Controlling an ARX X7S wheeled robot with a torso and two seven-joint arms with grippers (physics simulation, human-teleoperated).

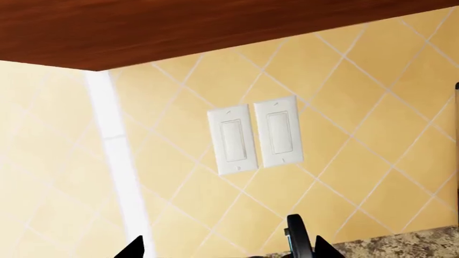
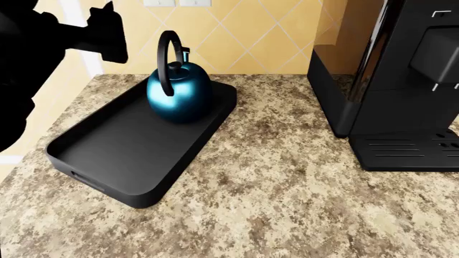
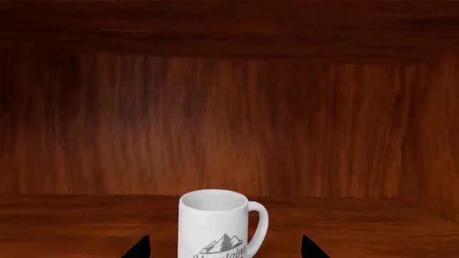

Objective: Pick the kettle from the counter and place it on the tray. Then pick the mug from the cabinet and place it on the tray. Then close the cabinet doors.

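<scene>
The teal-blue kettle stands upright at the far end of the black tray on the granite counter. My left gripper is open and empty, raised above and left of the kettle; the top of the kettle's black handle shows just inside one fingertip. In the head view the left arm is a dark shape at upper left. The white mug with a grey mountain logo stands upright on the cabinet shelf. My right gripper is open, its fingertips either side of the mug, apart from it.
A tall black coffee machine stands on the counter at the right. Two white switch plates sit on the yellow tiled wall under the wooden cabinet bottom. The cabinet's back wall is well behind the mug.
</scene>
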